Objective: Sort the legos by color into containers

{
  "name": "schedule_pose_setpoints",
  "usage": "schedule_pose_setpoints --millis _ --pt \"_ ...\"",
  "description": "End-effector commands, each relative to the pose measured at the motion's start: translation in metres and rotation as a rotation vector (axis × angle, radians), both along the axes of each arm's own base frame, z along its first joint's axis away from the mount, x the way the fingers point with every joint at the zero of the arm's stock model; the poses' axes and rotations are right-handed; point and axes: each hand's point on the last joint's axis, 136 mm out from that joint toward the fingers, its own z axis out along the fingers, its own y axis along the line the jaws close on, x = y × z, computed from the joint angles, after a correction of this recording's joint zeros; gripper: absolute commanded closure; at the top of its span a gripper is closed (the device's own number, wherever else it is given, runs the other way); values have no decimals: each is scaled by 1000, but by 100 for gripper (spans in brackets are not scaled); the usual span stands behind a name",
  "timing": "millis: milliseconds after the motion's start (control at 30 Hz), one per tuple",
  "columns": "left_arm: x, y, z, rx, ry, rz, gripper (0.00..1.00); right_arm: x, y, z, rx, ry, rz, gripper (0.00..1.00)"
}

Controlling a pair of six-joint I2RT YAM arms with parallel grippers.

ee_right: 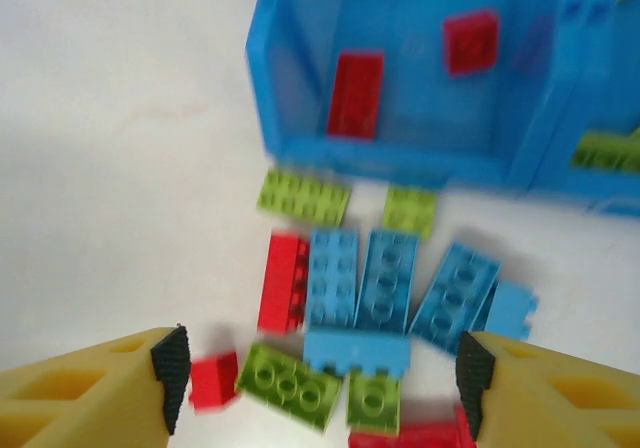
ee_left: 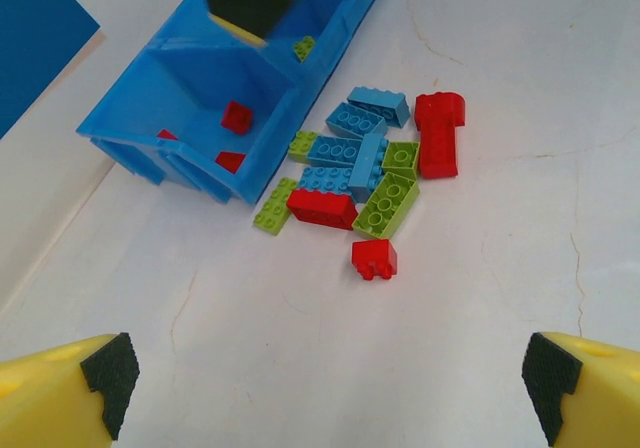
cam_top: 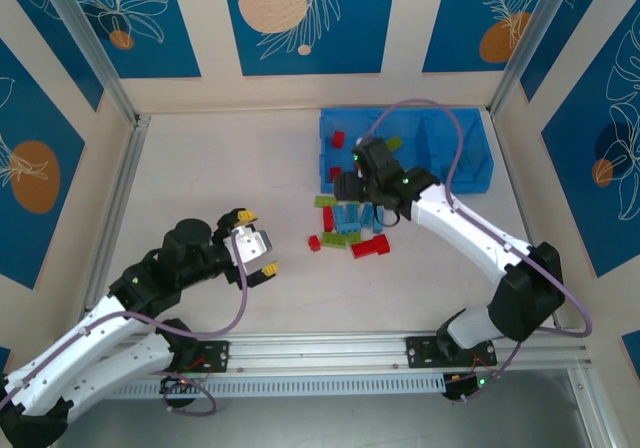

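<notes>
Loose legos (cam_top: pixel 345 226) in red, lime green and light blue lie in a pile just in front of the blue tray (cam_top: pixel 472 153). My right gripper (ee_right: pixel 320 378) hangs open over that pile; a small red brick (ee_right: pixel 213 381) sits by its left finger and nothing is held. Three red bricks (ee_right: pixel 355 93) lie in the tray's left container (ee_right: pixel 262 78), and two green ones (ee_right: pixel 605 153) in the one beside it. My left gripper (ee_left: pixel 330 388) is open over bare table, short of a small red brick (ee_left: pixel 374 258).
A purple cable (cam_top: pixel 450 133) arcs over the tray from the right arm. An aluminium rail (cam_top: pixel 320 353) runs along the near edge, and enclosure walls close the sides and back. Bare tabletop (cam_top: pixel 200 168) stretches left of the pile.
</notes>
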Motion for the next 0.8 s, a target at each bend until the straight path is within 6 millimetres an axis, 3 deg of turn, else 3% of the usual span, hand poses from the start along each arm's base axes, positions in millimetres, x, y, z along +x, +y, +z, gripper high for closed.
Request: schedule_pose_setpoints --millis 0,133,300,533,767 --pt "3 1 -3 15 2 0 0 -25 -7 -49 -74 135 -14 22" --pt "0 0 -5 17 14 -15 0 -36 -3 -85 -120 243 33 13" --pt "2 3 -8 39 11 -2 0 -27 0 -114 -200 294 40 12" --pt "6 7 -11 60 10 26 0 -15 12 -138 -253 335 54 11" --pt "6 7 -11 58 12 29 0 -11 7 -152 -291 344 14 21"
